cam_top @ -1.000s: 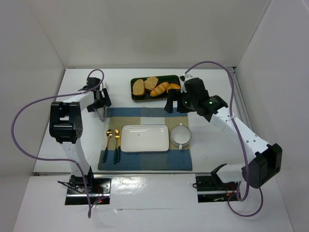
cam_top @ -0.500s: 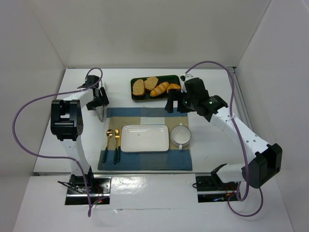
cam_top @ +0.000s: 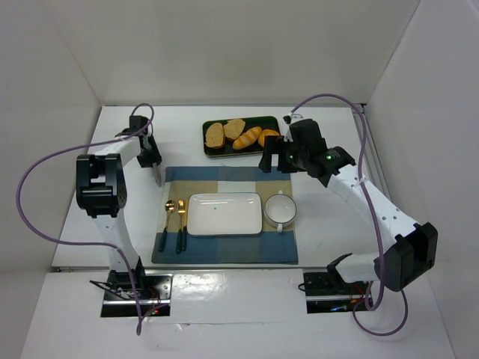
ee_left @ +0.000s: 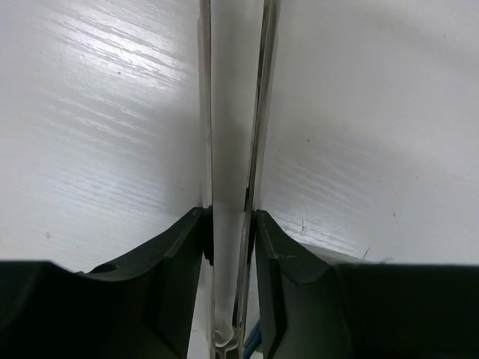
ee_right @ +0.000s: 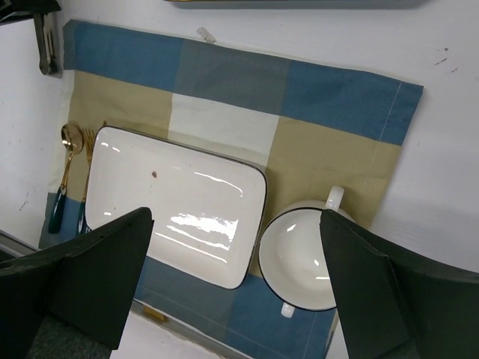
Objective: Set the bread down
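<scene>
While wide open, right claw (ee_right: 235, 224) empty.

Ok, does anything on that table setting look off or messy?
Only a small dark speck on the white plate, near its middle. The placemat, bowl, spoon and fork lie tidy, and nothing is spilled.

Both arms (cam_top: 374, 206) pair white tubular links with blocky black joint housings. A lilac cable (cam_top: 322, 96) loops along each. The right fingers (ee_right: 90, 277) are matte-black wedges.
</scene>
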Tool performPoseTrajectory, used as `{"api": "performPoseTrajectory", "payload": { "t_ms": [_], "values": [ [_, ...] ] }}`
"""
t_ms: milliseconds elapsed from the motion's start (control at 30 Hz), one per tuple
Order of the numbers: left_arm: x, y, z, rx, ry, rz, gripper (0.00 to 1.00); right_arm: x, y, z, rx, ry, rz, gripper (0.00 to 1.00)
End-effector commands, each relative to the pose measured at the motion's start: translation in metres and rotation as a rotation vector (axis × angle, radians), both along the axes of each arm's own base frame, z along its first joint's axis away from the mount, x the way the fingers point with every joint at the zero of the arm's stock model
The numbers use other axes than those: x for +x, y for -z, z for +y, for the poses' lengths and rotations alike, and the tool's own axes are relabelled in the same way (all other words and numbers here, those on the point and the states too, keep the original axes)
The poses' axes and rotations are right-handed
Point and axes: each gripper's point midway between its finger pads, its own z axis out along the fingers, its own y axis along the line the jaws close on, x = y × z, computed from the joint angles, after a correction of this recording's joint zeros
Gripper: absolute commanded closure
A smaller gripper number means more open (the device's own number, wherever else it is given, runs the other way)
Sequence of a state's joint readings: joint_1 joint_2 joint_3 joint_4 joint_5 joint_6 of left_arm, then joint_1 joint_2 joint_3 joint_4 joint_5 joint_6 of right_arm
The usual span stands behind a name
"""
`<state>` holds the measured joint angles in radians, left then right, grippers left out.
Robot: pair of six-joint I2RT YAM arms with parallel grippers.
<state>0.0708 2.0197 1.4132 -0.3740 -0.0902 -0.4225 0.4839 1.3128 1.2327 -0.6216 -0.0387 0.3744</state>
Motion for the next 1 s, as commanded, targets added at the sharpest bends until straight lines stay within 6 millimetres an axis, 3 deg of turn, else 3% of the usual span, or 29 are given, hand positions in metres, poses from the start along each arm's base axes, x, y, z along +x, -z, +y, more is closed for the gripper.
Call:
{"api": "performPoseTrajectory", "payload": {
  "t_ms": [0, 167, 200, 300, 333, 467, 567, 700, 800, 967],
  "values": [
    [-0.004, -0.023, -0.008, -0.04, 0.016, -0.036, 0.55, 0.004, -0.025, 0.0, 0.039, 0.005, -0.053, 0.0],
    [0.008, -0.081, -0.009, -0.039, 0.024, -0.151, 0.55, 0.004, -0.028, 0.001, 0.06, -0.005, -0.064, 0.0],
    [0.008, -0.1, -0.009, -0.035, 0.025, -0.193, 0.55, 0.003, -0.024, 0.0, 0.055, -0.004, -0.055, 0.0],
    [0.009, -0.133, -0.02, -0.039, 0.054, -0.267, 0.55, 0.001, -0.024, 0.001, 0.064, -0.012, -0.061, 0.0],
    [0.009, -0.153, -0.025, -0.055, 0.071, -0.318, 0.55, -0.001, -0.023, 0.0, 0.064, -0.012, -0.059, 0.0],
    [0.002, -0.19, -0.047, -0.098, 0.152, -0.43, 0.54, 0.0, -0.024, 0.0, 0.074, -0.018, -0.096, 0.0],
    [-0.004, -0.206, -0.063, -0.146, 0.199, -0.473, 0.54, -0.001, -0.02, -0.002, 0.075, -0.011, -0.111, 0.0],
    [-0.015, -0.224, -0.098, -0.225, 0.315, -0.52, 0.51, 0.0, -0.022, -0.005, 0.087, -0.002, -0.136, 0.0],
    [-0.025, -0.224, -0.126, -0.24, 0.424, -0.517, 0.5, -0.004, -0.025, -0.007, 0.094, -0.002, -0.151, 0.0],
    [-0.046, -0.206, -0.172, -0.215, 0.543, -0.471, 0.5, -0.012, -0.022, -0.013, 0.1, 0.012, -0.161, 0.0]
  ]
}}
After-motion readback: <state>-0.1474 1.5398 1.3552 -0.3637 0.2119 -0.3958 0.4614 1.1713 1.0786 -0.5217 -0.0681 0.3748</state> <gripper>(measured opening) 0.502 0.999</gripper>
